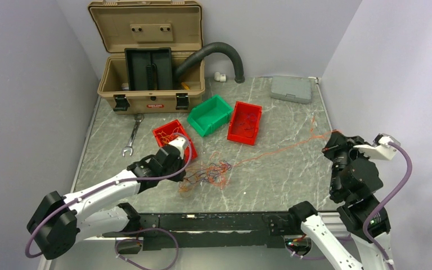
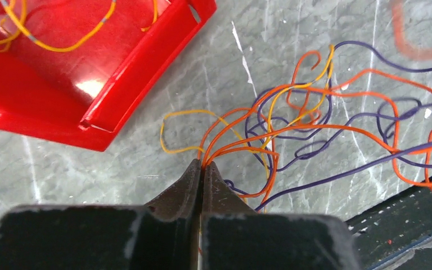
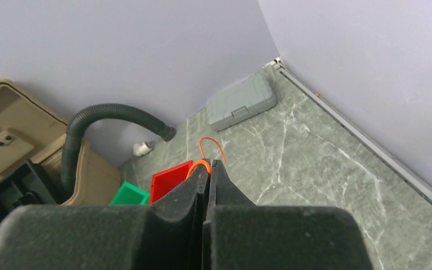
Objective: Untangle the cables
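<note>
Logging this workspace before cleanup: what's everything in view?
cables: one tangle, orange, purple, yellow, table front centre
orange cable: one, stretched from tangle to right gripper
red bins: two, mid table
green bin: one, between them
toolbox: one, tan, open, back left
hose: one, black, beside toolbox
fitting: one, white, by hose end
wrench: one, silver, left
case: one, grey, back right
left gripper: black, shut on cables
right gripper: black, shut on orange cable

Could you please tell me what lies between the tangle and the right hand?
In the top view, only one orange strand, running from the tangle to the right hand across otherwise bare table.
</note>
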{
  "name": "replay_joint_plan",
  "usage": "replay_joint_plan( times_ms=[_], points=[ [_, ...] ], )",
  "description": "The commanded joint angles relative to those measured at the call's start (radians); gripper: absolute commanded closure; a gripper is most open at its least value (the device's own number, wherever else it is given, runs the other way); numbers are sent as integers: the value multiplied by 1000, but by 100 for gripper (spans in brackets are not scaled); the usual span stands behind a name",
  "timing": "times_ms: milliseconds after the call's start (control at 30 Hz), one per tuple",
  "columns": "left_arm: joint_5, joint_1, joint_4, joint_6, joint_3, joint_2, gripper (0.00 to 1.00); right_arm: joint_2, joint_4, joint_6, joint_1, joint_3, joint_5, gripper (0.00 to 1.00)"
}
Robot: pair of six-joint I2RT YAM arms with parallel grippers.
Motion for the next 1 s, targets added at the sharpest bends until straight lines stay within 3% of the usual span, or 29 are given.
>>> replay_joint_plan(
  times_ms=[0, 33, 100, 133, 233, 333, 467, 600, 767, 967],
  points=[
    [-113, -15, -27, -29, 23, -66, 89, -4, 115, -45, -3, 9, -78, 100],
    [-116, -16, -25, -12, 33, -78, 80, 4, 130, -71, -3, 17, -159, 100],
    [-104, -20, -12, 25, 61, -103, 48, 34, 141, -104, -3, 42, -317, 100],
    [-100, -21, -4, 42, 75, -112, 38, 55, 148, -121, -4, 55, -404, 100],
    [-112, -23, -10, 86, 150, -103, 19, 115, 150, -140, -3, 94, -601, 100],
    [-102, -22, -32, 121, 261, -49, 13, 157, 169, -139, -3, 117, -739, 100],
    [9, -22, 63, 170, 345, 16, 10, 183, 228, -105, -3, 132, -823, 100],
    [220, -23, 228, 203, 380, 87, 5, 214, 242, -86, -4, 176, -863, 100],
    [258, -50, 268, 159, 485, 224, 1, 225, 283, -42, -3, 196, -882, 100],
    [397, -131, 504, 142, 489, 361, 1, 213, 326, 25, -2, 167, -854, 100]
  ],
)
